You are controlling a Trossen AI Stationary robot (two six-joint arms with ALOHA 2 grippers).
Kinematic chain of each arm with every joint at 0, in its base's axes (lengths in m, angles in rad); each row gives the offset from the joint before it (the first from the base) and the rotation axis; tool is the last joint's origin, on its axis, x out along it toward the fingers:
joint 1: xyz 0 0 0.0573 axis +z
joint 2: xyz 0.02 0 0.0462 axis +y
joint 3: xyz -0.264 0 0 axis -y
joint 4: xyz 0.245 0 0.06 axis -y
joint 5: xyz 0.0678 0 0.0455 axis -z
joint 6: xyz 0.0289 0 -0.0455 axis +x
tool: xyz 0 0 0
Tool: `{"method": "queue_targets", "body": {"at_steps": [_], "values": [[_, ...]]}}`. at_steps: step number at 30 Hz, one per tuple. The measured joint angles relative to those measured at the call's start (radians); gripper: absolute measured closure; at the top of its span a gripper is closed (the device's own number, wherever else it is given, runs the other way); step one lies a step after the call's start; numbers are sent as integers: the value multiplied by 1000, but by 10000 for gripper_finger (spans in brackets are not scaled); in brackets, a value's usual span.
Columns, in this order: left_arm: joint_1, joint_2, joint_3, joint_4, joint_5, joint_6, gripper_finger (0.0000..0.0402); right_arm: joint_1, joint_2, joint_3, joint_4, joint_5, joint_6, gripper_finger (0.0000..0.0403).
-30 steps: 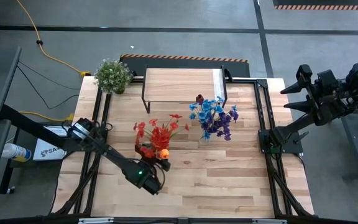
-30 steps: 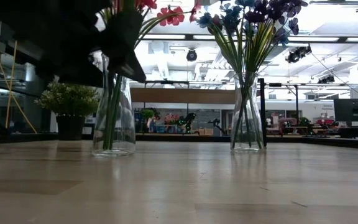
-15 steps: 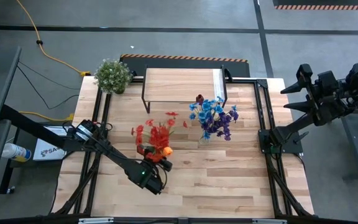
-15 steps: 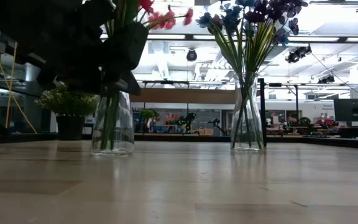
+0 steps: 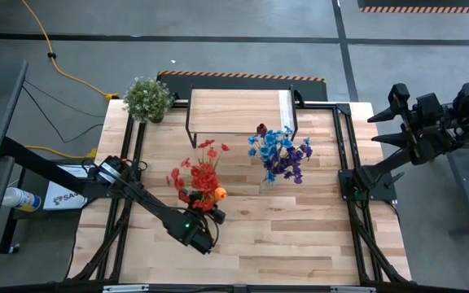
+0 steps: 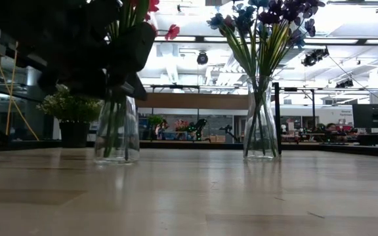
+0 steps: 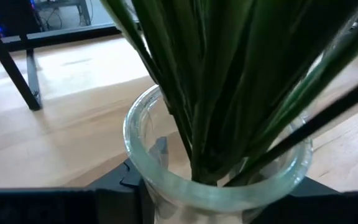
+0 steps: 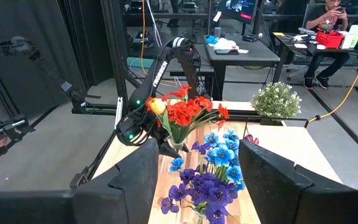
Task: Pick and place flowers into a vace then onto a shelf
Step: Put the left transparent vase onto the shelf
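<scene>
While you look across the table (image 5: pixel 300 236) in the low view, the left hand (image 6: pixel 120 69) shows only as a dark mass around the neck of the near glass vase (image 6: pixel 117 131), so its fingers are hard to separate there. Your left wrist view fills in the rest: the clear vase rim (image 7: pixel 216 186) sits between the dark fingers (image 7: pixel 61 205), which are clamped on the glass, and green stems (image 7: pixel 229 87) crowd the opening, their blooms cut off. From above, the red flowers (image 5: pixel 198 175) with one orange tulip (image 5: pixel 219 193) stand in that vase near the table's middle, in front of the shelf (image 5: pixel 238 110) and not on it.

A second glass vase (image 6: pixel 261 124) holds the blue and purple flowers (image 5: pixel 282 153) just beside the shelf's front right corner; a small dark red bud (image 5: pixel 261 129) sits at their back edge.

Your right hand (image 5: pixel 389 114) waits off the table's right edge, fingers (image 8: pixel 132 180) apart and empty.

White lettering runs along the left arm (image 8: pixel 161 71) in the right wrist view, too small to read. A bushy potted plant (image 5: pixel 147 98) stands at the far left corner.
</scene>
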Motion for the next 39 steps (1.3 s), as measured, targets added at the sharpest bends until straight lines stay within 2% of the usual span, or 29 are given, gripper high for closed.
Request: {"method": "queue_targets", "body": {"at_steps": [10,14,19,26,30,39], "values": [[0,-113,0,-60,-10,2,199,0,0,0,0,0,0,190],[0,-178,7,-67,-12,53,199,0,0,0,0,0,0,192],[13,-248,74,-148,-17,114,199,0,0,0,20,0,-1,193],[82,-305,197,-248,-5,236,199,0,0,0,62,0,-24,192],[128,-325,254,-333,0,260,199,0,0,0,63,0,-18,193],[242,-395,325,-411,-27,283,199,0,0,0,65,0,-15,193]]}}
